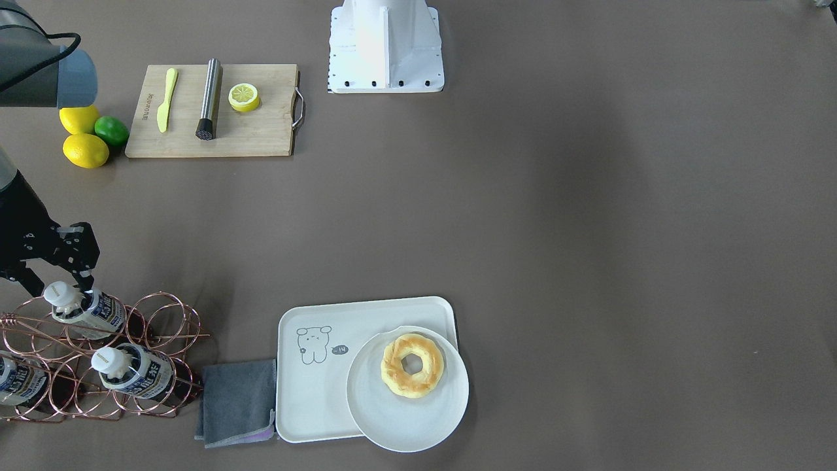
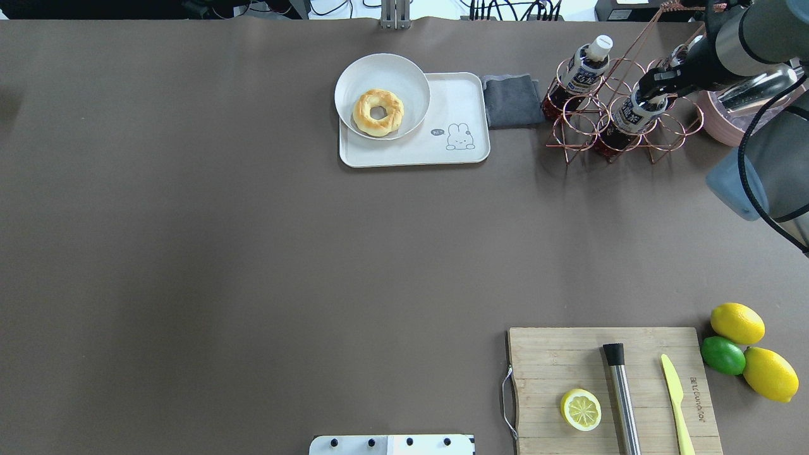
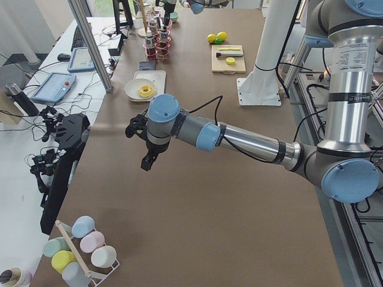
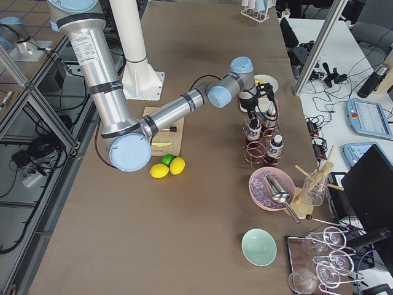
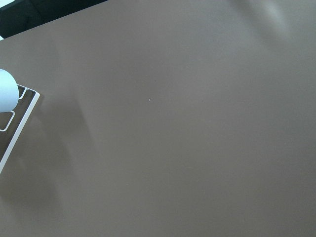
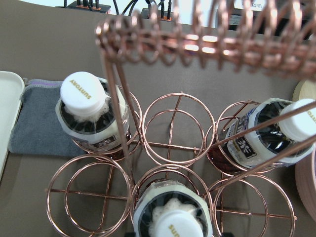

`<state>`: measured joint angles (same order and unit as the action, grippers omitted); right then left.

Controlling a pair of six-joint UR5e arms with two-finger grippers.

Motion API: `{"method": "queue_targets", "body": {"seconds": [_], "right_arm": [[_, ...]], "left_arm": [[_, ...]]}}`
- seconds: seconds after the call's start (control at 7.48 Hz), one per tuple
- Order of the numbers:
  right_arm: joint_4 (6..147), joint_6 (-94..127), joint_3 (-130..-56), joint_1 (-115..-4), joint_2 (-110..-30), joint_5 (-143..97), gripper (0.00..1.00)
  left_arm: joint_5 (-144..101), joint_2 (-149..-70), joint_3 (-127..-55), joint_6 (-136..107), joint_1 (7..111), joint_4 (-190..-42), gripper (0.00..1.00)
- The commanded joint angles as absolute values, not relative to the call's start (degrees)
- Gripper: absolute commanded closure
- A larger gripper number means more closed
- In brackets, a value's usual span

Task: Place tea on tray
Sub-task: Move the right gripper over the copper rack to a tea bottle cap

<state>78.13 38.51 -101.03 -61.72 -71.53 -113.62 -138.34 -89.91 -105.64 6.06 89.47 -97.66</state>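
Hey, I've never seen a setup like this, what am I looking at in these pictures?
Two robot arms work at a brown table, filmed from above, across, both ends and each wrist. The right claw is open around the cap of a small clear bottle of dark tea sitting in a copper wire rack. Nearby lie a white rectangular tray with a rabbit drawing, a round white plate with a doughnut, and a grey cloth. The left claw hangs over bare table.
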Motion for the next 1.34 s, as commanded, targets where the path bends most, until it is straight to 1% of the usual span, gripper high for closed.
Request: {"method": "queue_targets", "body": {"seconds": [0.0,0.13,0.53,0.67,0.8,0.94,1.2], "right_arm": [[78.05,40.78,-100.81,-62.05,-70.84,-113.91,0.38],[78.13,40.87,-100.72,-62.05,-70.84,-113.91,0.40],[78.05,40.78,-100.11,-62.05,-70.84,-113.91,0.41],[78.05,40.87,-100.11,-62.05,-70.75,-113.91,0.44],[78.05,41.74,-100.11,-62.22,-70.40,-113.91,0.76],[78.05,44.71,-100.11,-62.23,-69.70,-113.91,1.00],[78.66,43.87,-100.11,-63.10,-68.73,-114.08,1.00]], "left_arm": [[-138.34,-89.83,-105.64,6.06,89.39,-98.35,0.03],[-138.34,-89.82,-105.64,6.06,89.38,-98.44,0.03],[-138.34,-89.83,-105.64,6.06,89.38,-98.44,0.03],[-138.34,-89.91,-105.64,6.06,89.38,-98.44,0.03],[-138.34,-89.91,-105.64,6.06,89.38,-98.44,0.03],[-138.34,-89.83,-105.64,6.06,89.12,-98.44,0.03],[-138.34,-89.82,-105.64,6.15,89.12,-98.44,0.03]]}}
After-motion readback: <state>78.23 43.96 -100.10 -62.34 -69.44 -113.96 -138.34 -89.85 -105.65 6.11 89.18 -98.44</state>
